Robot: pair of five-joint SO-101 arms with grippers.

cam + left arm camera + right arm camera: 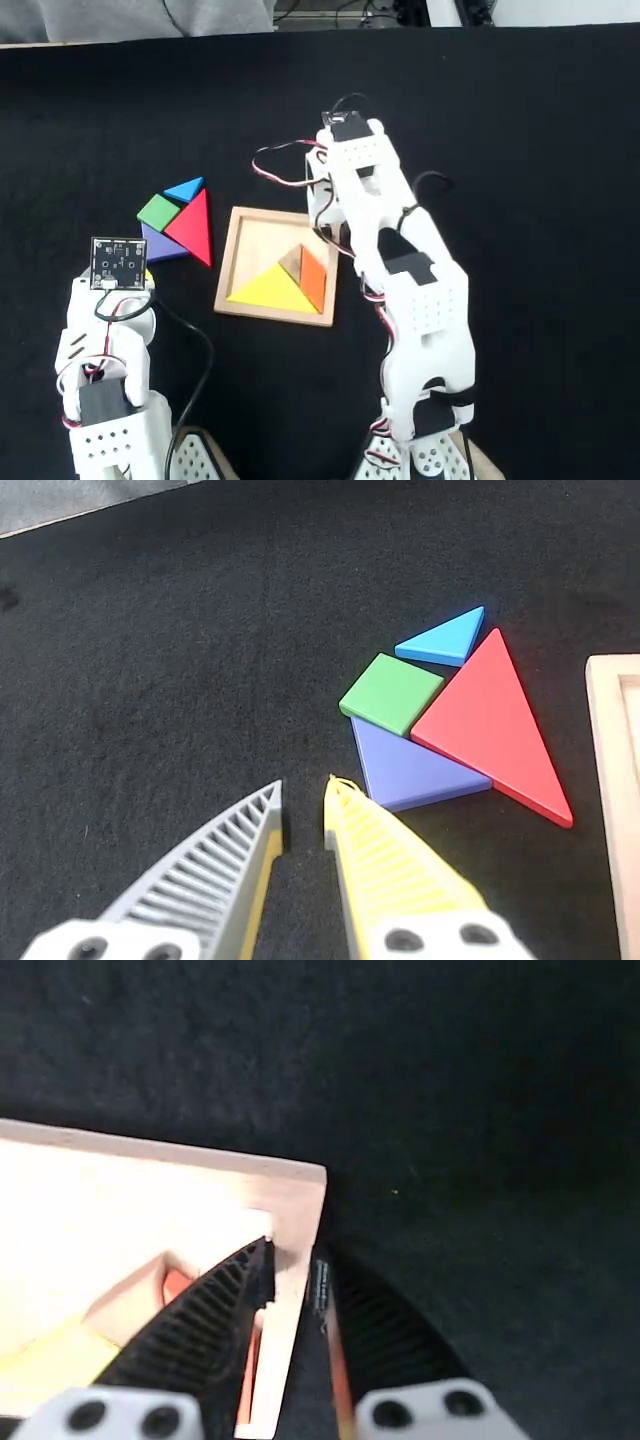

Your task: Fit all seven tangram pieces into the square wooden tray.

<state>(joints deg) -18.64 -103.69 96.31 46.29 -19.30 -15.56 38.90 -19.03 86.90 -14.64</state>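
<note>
Looking in, I see my right claw point(291, 1260) pinching the tray point(160, 1152) by its side wall, with a yellow piece point(270, 288) and an orange piece point(314, 275) inside. My left claw point(304, 792) is narrow, holding nothing, near the purple piece point(410, 770) on the desk point(520, 150).

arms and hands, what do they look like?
Both arms have white printed shells with black servos. Left arm: black square board at the wrist, black cable trailing; left hand has one grey, one yellow ribbed finger. Right arm: looped red-and-white wires; right hand has black ribbed fingers.
</note>
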